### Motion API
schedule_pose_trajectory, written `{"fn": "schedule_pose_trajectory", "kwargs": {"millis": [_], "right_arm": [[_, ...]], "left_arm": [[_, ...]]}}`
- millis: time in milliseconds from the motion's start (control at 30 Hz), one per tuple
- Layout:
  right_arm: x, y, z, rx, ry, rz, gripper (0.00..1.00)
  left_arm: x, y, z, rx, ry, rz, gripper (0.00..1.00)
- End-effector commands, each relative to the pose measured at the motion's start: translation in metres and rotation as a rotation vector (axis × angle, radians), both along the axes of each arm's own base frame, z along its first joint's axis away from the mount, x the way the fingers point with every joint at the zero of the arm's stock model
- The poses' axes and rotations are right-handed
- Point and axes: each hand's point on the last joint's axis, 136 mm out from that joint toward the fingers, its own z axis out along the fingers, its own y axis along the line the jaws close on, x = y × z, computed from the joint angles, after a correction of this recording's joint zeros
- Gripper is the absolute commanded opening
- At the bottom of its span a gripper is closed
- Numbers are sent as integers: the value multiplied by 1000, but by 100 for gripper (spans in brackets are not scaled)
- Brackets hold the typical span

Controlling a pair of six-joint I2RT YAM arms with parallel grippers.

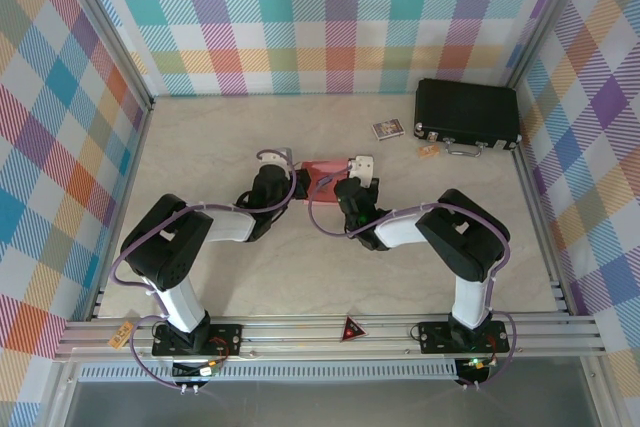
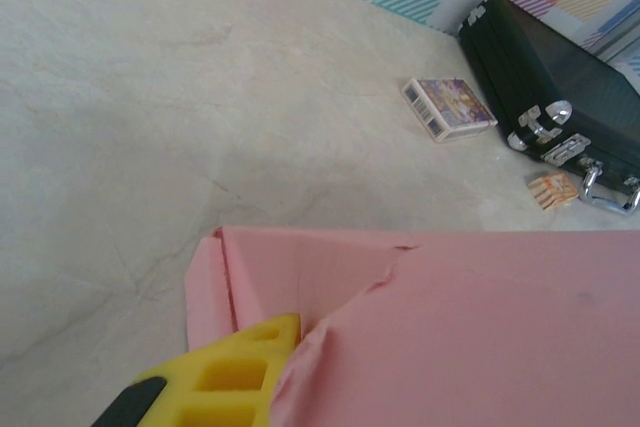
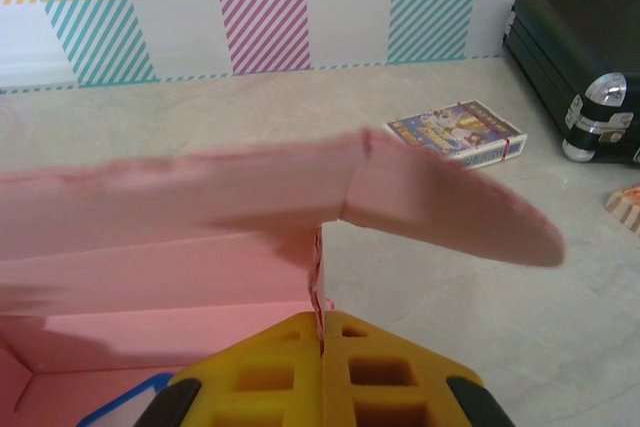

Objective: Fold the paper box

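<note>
Plaid walls close in your pale marbled table (image 1: 200,137), and the paper box (image 1: 326,169) sits near its middle, half-formed, between your two arms. From above, your left gripper (image 1: 296,184) meets the box at its 9 o'clock end and your right gripper (image 3: 320,325) comes in at about 3 o'clock.

On the right wrist camera, your yellow fingers (image 3: 390,372) are pressed together on the thin edge of an upright box wall, with a rounded flap jutting toward 3 o'clock.

On the left wrist camera, one yellow finger (image 2: 235,372) lies against the box corner and pink card covers the rest, so I cannot tell how that pincer stands.

A black case (image 1: 467,114) lies at 2 o'clock from the box.
</note>
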Motion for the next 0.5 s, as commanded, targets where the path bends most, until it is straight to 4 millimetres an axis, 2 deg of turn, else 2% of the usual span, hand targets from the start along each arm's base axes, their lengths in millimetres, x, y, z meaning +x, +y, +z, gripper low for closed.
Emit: {"fn": "schedule_pose_trajectory", "kwargs": {"millis": [0, 467], "right_arm": [[-10, 4, -9, 6, 24, 18, 0], [-29, -3, -23, -21, 70, 2, 0]], "left_arm": [[-10, -2, -8, -9, 17, -26, 16], [-25, 7, -24, 4, 47, -19, 18]]}}
